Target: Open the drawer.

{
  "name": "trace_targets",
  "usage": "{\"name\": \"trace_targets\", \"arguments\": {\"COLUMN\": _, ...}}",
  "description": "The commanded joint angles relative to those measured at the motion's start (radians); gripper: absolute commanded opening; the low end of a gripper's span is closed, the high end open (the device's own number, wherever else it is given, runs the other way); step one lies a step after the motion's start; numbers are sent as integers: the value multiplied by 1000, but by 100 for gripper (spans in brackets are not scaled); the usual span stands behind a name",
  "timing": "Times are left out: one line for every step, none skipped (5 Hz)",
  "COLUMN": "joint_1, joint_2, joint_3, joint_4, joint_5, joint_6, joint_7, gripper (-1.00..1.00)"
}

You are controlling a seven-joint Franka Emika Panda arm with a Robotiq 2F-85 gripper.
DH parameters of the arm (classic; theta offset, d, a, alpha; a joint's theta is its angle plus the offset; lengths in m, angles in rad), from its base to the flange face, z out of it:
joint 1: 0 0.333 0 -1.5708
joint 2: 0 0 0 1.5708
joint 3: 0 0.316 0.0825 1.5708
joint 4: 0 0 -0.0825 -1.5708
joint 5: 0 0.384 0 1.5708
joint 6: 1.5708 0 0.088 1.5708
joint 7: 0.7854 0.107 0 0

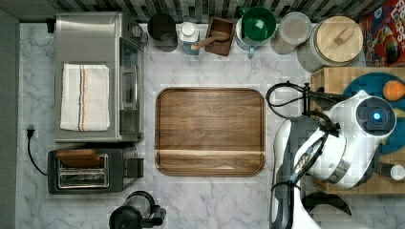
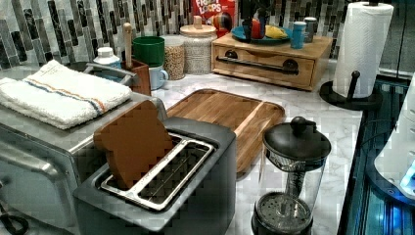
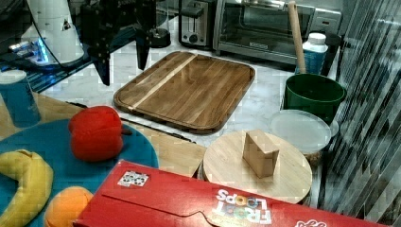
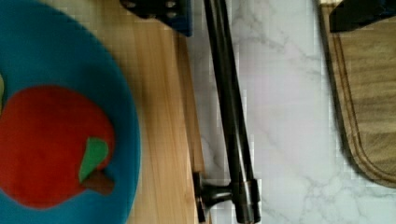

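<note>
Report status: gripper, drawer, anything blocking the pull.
Gripper open above the handle, fingers not closed on it. Drawer shut, flush in its box. Wooden tray lies in front, may crowd the pull.

— What sits mid-counter (image 1: 210, 200)?
— A brown wooden tray (image 1: 210, 131), with the toaster oven (image 1: 98, 76) and toaster (image 1: 90, 170) toward the top view's left.
— And the top view's right?
— The white arm (image 1: 334, 143) over a light wooden box (image 1: 329, 78).
</note>
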Motion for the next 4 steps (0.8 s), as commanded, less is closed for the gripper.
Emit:
{"name": "trace_targets", "arguments": {"joint_1": 0, "joint_2": 33, "joint_3": 28, "joint_4": -72, "joint_5": 34, "joint_6": 159, "joint_7": -94, "gripper": 100}}
{"name": "trace_targets", "arguments": {"joint_1": -12, "joint_2": 55, "joint_3": 23, "joint_4": -85, "joint_5": 43, "joint_6": 195, "joint_7": -127, "gripper": 100}}
{"name": "trace_targets", "arguments": {"joint_1": -20, "joint_2": 67, "joint_3": 24, "joint_4": -122, "joint_5": 66, "joint_6": 268, "joint_7": -135, "gripper": 100}}
{"name": "trace_targets", "arguments": {"joint_1": -9, "joint_2": 84, "joint_3": 20, "joint_4": -161, "joint_5": 70, "joint_6": 352, "joint_7": -113, "gripper": 100}}
